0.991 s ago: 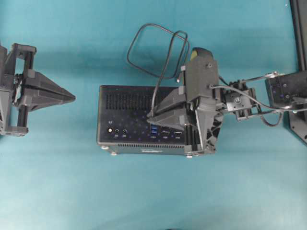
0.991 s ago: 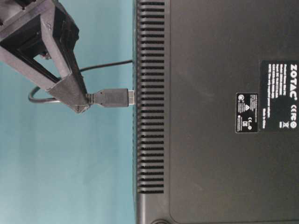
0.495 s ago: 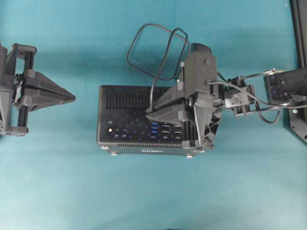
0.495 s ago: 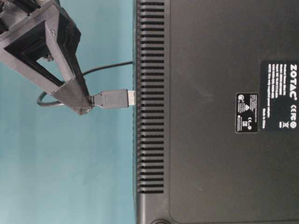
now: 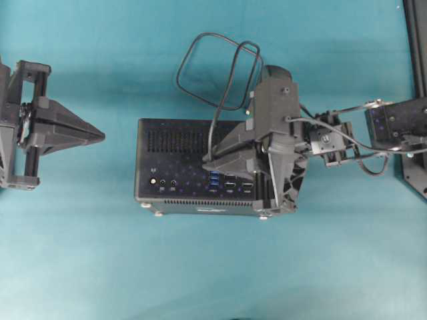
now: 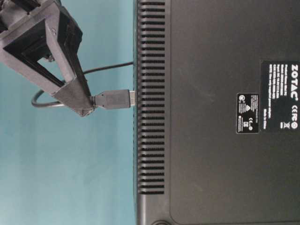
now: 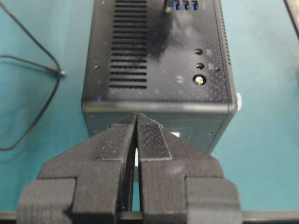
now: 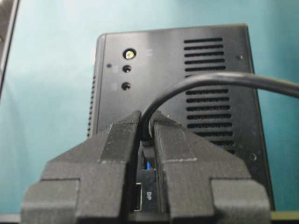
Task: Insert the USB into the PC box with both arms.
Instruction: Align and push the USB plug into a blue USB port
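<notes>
The black PC box (image 5: pixel 193 167) lies in the middle of the teal table, port face up. My right gripper (image 5: pixel 207 162) is over its blue ports (image 5: pixel 213 179), shut on the USB's black plug (image 6: pixel 112 99). The plug's metal end (image 6: pixel 132 97) meets the PC box's face (image 6: pixel 150 140); I cannot tell if it is in a socket. In the right wrist view the cable (image 8: pixel 196 81) runs out from between the fingers (image 8: pixel 119 140), above a blue port (image 8: pixel 148 164). The cable loop (image 5: pixel 217 70) lies behind the box. My left gripper (image 5: pixel 101 137) is shut and empty, left of the box.
The cable's silvery free end (image 7: pixel 62 72) lies on the table beside the PC box (image 7: pixel 159 56). A black frame (image 5: pixel 417 40) runs down the right edge. The right arm's wiring (image 5: pixel 360 143) trails to its base (image 5: pixel 400 127).
The right gripper has wobbled and tilted slightly above the ports with the plug, and the cable loop shifted a little. The plug end stays at the box's face. The left arm has not moved.
</notes>
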Available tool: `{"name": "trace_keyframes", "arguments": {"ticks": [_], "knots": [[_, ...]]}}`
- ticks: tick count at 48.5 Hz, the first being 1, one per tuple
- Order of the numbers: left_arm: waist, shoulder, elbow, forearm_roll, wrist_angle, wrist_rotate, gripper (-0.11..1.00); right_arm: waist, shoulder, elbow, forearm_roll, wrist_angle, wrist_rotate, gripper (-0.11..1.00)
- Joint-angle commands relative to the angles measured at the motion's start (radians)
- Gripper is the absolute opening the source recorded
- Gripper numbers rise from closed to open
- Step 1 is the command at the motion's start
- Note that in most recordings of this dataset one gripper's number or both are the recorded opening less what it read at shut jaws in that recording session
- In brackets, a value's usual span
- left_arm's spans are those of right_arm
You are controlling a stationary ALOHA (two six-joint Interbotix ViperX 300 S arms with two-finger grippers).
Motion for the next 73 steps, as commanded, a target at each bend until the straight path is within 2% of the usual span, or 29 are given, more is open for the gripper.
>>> {"name": "trace_keyframes", "arguments": {"ticks": [1,21,40,58,73], "knots": [[0.003,0.000,-0.021,0.002,-0.009,-0.002,0.00,-0.008,0.005,0.002,-0.003,0.020,0.006,0.14],[0.003,0.000,-0.020,0.002,-0.009,-0.002,0.00,0.037,0.023,0.002,0.021,0.020,0.014,0.14],[0.003,0.000,-0.021,0.002,-0.009,-0.002,0.00,-0.014,0.021,0.002,0.003,0.025,0.005,0.14],[0.003,0.000,-0.020,0.002,-0.009,-0.002,0.00,0.044,0.031,0.002,0.034,0.025,0.014,0.14],[0.003,0.000,-0.021,0.002,-0.009,-0.002,0.00,0.014,0.025,0.003,0.025,0.018,0.009,0.14]]}}
